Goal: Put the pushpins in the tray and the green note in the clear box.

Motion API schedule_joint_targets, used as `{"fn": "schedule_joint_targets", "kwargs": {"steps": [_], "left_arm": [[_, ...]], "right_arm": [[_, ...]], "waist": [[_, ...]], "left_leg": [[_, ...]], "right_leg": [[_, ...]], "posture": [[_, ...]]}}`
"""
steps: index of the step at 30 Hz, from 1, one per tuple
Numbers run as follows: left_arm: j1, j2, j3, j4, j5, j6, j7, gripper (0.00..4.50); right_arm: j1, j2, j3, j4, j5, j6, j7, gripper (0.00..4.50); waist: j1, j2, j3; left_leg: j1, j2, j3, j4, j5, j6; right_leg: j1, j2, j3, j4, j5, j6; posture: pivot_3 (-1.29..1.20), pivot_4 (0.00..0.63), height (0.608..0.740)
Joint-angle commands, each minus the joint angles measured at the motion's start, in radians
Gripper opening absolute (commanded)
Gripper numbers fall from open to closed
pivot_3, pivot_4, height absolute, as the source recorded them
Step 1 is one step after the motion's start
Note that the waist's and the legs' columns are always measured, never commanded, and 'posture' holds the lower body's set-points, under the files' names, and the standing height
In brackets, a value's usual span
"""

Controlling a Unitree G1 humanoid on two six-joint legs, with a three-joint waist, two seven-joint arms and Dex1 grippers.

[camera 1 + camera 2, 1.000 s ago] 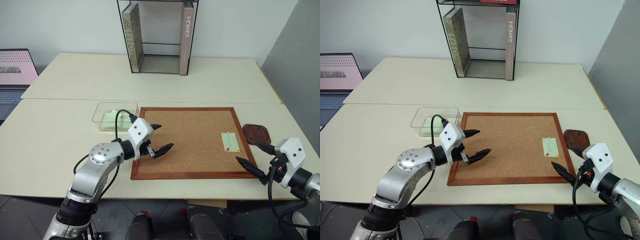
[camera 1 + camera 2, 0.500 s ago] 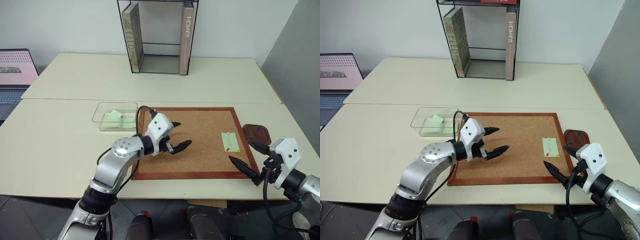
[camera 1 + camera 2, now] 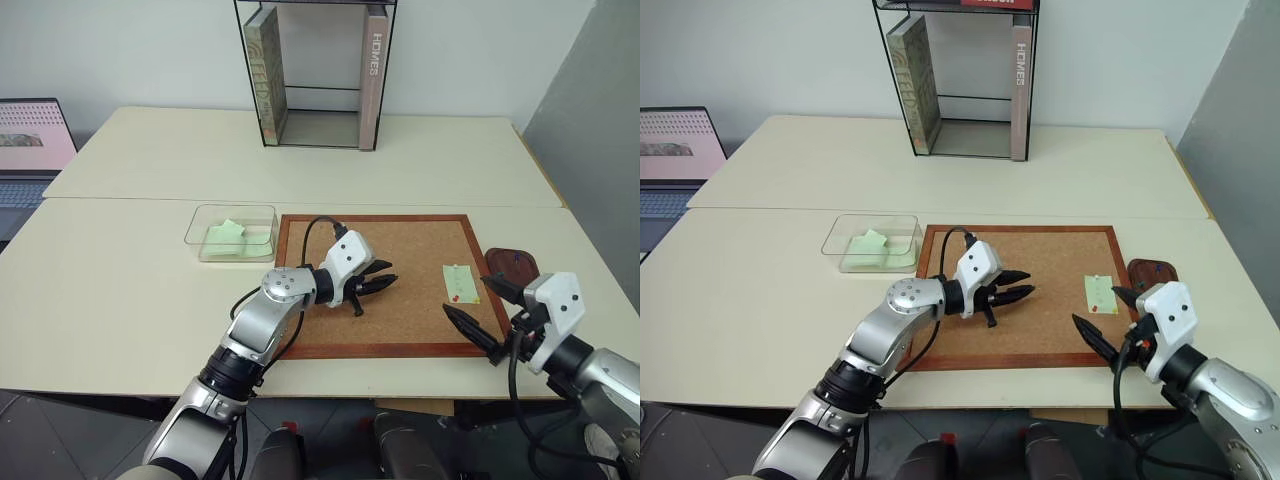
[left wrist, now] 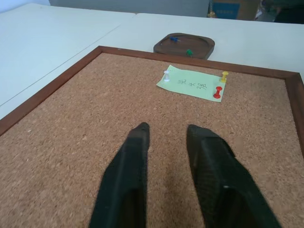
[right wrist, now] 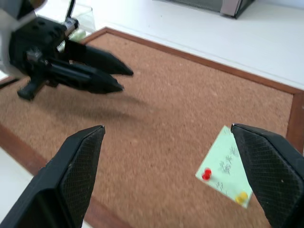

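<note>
The green note (image 3: 460, 283) lies on the right part of the corkboard (image 3: 410, 250), held by a red pushpin (image 4: 217, 93), a yellow one (image 4: 224, 74) and a white one (image 4: 166, 74). The tray (image 3: 527, 268) sits just right of the board with a blue pin (image 4: 175, 39) and a green pin (image 4: 189, 52) in it. The clear box (image 3: 195, 225) stands left of the board. My left gripper (image 3: 385, 283) hovers over the board's middle, pointing at the note, its fingers drawn nearly together around nothing. My right gripper (image 3: 467, 296) stands wide open at the board's right edge, near the note.
A crumpled pale green paper (image 3: 225, 233) lies in the clear box. A black-framed glass bookcase (image 3: 315, 75) with books stands at the back of the table. A laptop (image 3: 30, 140) sits at the far left.
My left arm has swung right across the corkboard toward the note, and its fingers have closed from wide apart to nearly together. The right gripper has shifted a little left, still wide open.
</note>
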Motion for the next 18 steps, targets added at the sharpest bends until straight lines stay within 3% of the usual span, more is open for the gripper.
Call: {"fn": "schedule_joint_targets", "kwargs": {"steps": [1,4,11,18], "left_arm": [[-0.033,-0.032,-0.015,0.051,0.029,-0.068,-0.004,0.39],[-0.038,-0.045,-0.034,0.102,0.058,-0.091,-0.015,0.02],[-0.049,-0.062,-0.046,0.261,0.113,-0.163,-0.029,0.02],[-0.047,-0.060,-0.038,0.298,0.129,-0.186,-0.037,0.02]], "right_arm": [[-0.060,0.004,0.028,0.029,-0.023,0.010,-0.038,4.50],[-0.117,0.000,0.052,0.080,-0.039,0.019,-0.051,4.50],[-0.261,-0.006,0.096,0.287,-0.097,0.022,-0.050,4.50],[-0.359,-0.002,0.146,0.469,-0.169,-0.009,-0.040,4.50]], "waist": [[0.000,0.000,0.000],[0.001,0.000,0.000],[-0.001,0.000,0.000],[-0.001,0.000,0.000]], "left_leg": [[0.000,0.000,0.000,0.000,0.000,0.000],[-0.001,0.000,0.000,0.000,0.000,0.000],[0.000,-0.001,0.000,0.000,0.000,0.000],[0.000,-0.001,0.000,0.000,0.000,0.000]], "right_leg": [[0.000,0.000,0.000,0.000,0.000,0.000],[0.000,0.000,0.000,0.000,0.000,0.000],[0.000,0.000,0.001,0.000,0.000,0.001],[0.001,0.000,0.001,0.000,0.001,0.001]], "posture": [[0.00,0.150,0.740],[0.00,0.150,0.740],[0.00,0.150,0.740],[0.00,0.150,0.740]]}}
